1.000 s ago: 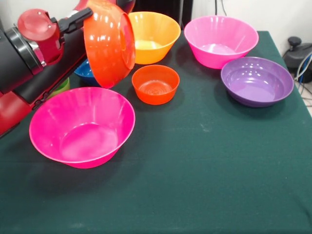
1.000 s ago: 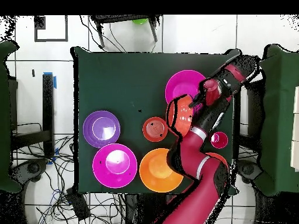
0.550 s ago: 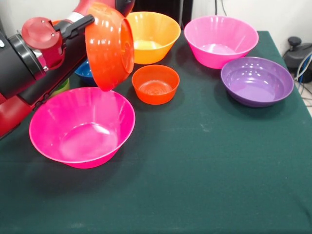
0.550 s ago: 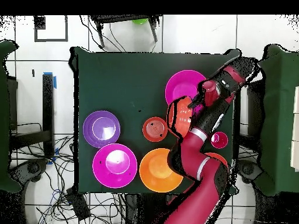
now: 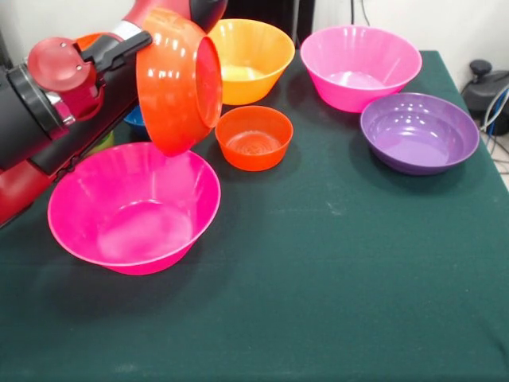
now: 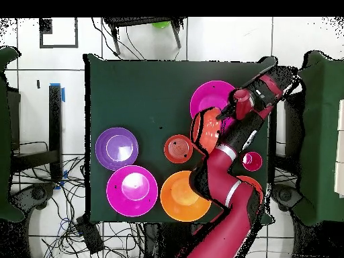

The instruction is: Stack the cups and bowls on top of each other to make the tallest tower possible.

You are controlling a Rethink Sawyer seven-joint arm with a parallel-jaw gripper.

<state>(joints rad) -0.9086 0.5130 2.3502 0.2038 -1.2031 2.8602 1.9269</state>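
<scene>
Since a second ago, held red-orange bowl (image 5: pixel 176 79) has shifted slightly left and a bit lower, tipped further on edge. Its base faces right toward the light orange bowl (image 5: pixel 248 57); rim plane near vertical, axis roughly horizontal. Lowest rim hangs just above the far rim of the near magenta bowl (image 5: pixel 134 208), not nested. Gripper (image 5: pixel 131 41) clamped on the bowl's upper left rim. Small orange-red bowl (image 5: pixel 254 137) sits upright just right of it. Far magenta bowl (image 5: pixel 359 65) and purple bowl (image 5: pixel 419 131) stand close together at right. Blue bowl (image 5: pixel 134 118) mostly hidden behind the held one.
</scene>
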